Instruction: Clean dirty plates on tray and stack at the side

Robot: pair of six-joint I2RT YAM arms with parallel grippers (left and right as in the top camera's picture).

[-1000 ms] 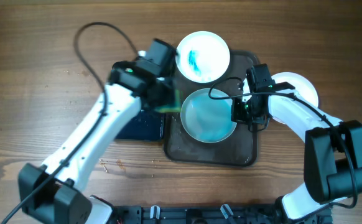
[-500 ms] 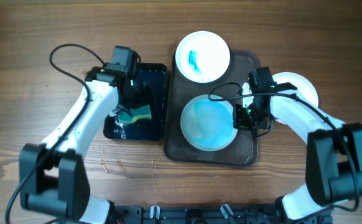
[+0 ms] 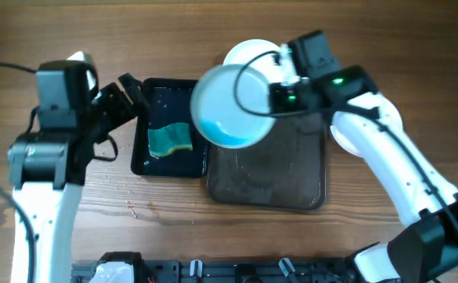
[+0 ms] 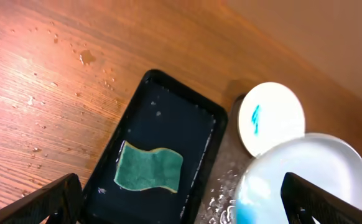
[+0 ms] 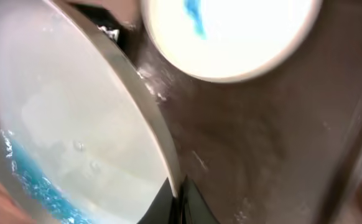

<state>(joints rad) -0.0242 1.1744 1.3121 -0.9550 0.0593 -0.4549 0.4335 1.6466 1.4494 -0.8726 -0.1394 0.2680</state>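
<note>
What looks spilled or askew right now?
The plate held by the right gripper is tilted in the air, with blue liquid pooled at its low rim over the brown tray's left edge; it may drip. Droplets spot the wooden table.

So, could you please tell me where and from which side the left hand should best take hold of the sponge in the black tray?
Probably from straight above, with the left hand closing across the narrower span of the sponge near its middle. It lies flat on the floor of the black tray, whose raised walls would block a sideways approach.
</note>
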